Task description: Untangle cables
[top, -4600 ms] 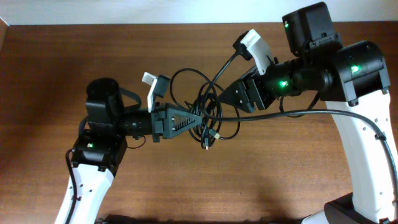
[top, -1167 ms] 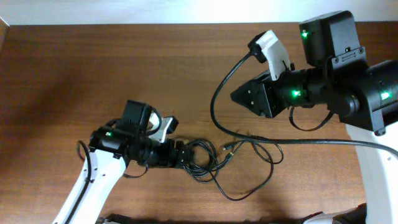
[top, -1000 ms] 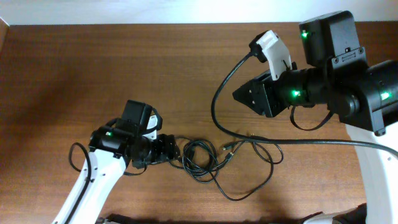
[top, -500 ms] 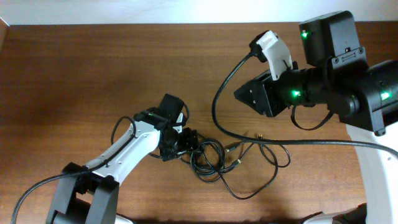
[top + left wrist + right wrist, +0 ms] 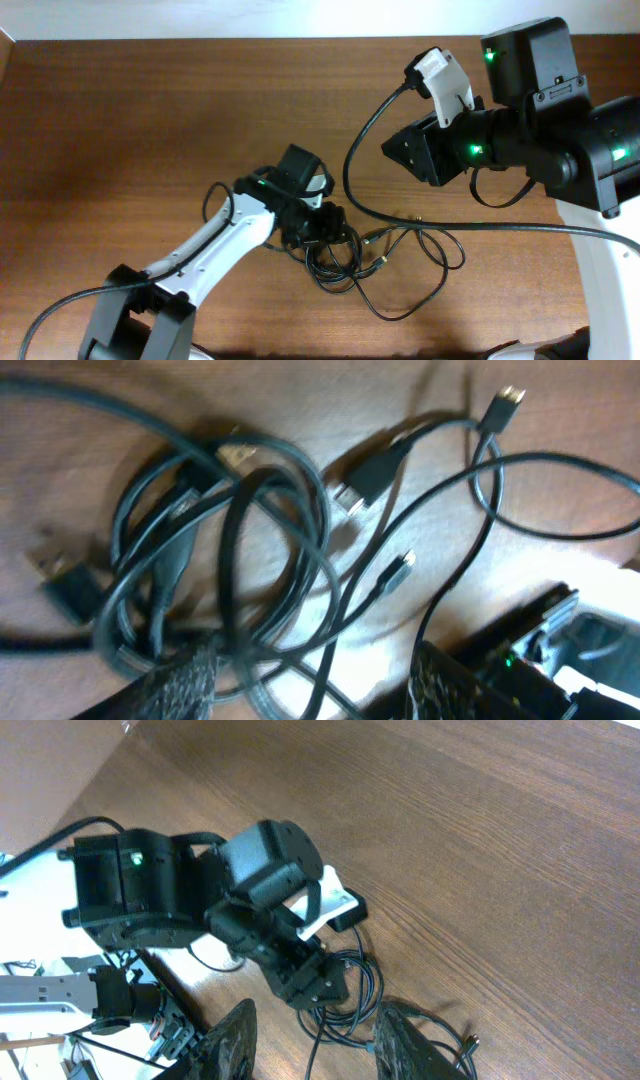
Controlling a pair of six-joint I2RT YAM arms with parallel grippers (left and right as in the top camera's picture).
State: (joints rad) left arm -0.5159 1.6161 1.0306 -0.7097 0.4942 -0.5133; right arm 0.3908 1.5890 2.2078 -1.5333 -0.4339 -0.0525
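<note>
The cables (image 5: 335, 262) lie as a black tangle at the table's middle, with a loose loop (image 5: 420, 296) trailing to the right. My left gripper (image 5: 330, 225) is down on the tangle's upper left edge. In the left wrist view its jaws (image 5: 315, 685) are open, with several strands of the coil running between the fingers (image 5: 190, 680). A black plug (image 5: 372, 475) and a metal-tipped plug (image 5: 510, 400) lie beyond the coil. My right gripper (image 5: 392, 150) hangs above the table to the upper right, open (image 5: 320, 1045) and empty, looking down on the left gripper (image 5: 310, 982) and the cables (image 5: 360, 995).
A thicker black arm wire (image 5: 350, 180) arcs from the right wrist camera (image 5: 440, 75) down across the table to the right edge, passing just above the cables. The left arm (image 5: 215, 250) reaches in from the bottom left over the brown wooden table (image 5: 150, 110).
My left arm has swung to the right and come down on the tangle, and its jaws have widened. The right gripper has barely moved.
</note>
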